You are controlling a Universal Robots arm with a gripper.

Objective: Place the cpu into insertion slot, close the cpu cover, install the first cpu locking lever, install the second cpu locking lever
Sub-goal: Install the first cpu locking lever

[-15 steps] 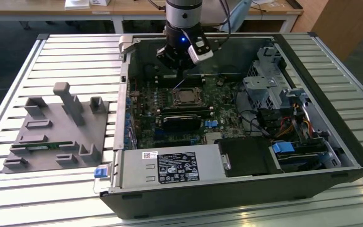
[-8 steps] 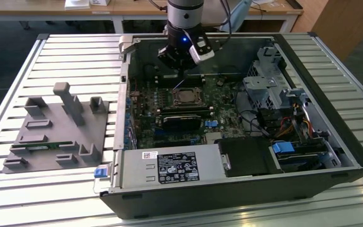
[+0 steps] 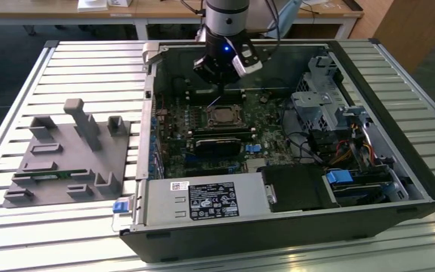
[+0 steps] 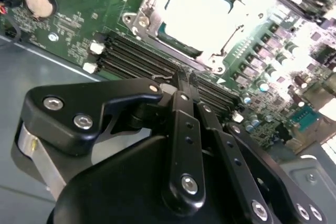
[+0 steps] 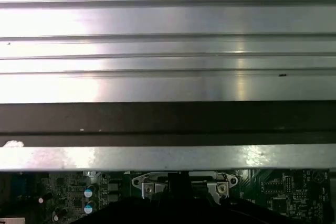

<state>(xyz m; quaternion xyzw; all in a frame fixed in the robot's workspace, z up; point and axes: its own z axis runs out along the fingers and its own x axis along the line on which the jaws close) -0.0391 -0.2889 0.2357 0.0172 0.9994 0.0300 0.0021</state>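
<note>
The exterior view takes in a slatted metal surface (image 3: 399,249) carrying an open case (image 3: 278,235), with a grey fixture (image 3: 66,153) toward that view's left. The arm (image 3: 225,17) reaches down into the case. The gripper (image 3: 217,89) hangs over the green board (image 3: 271,144), near the slot (image 3: 210,116) but apart from it. The first wrist view looks out across the slats and the dark case wall, catching a thin strip of board. The second wrist view gives what the others lack: the fingers (image 4: 185,124) are drawn together at the tips with nothing between them, above the memory slots (image 4: 136,56). Past them the cover (image 4: 223,51) lies flat on the slot, and the cpu (image 4: 197,11) sits inside its window. Whether the levers are latched I cannot tell.
</note>
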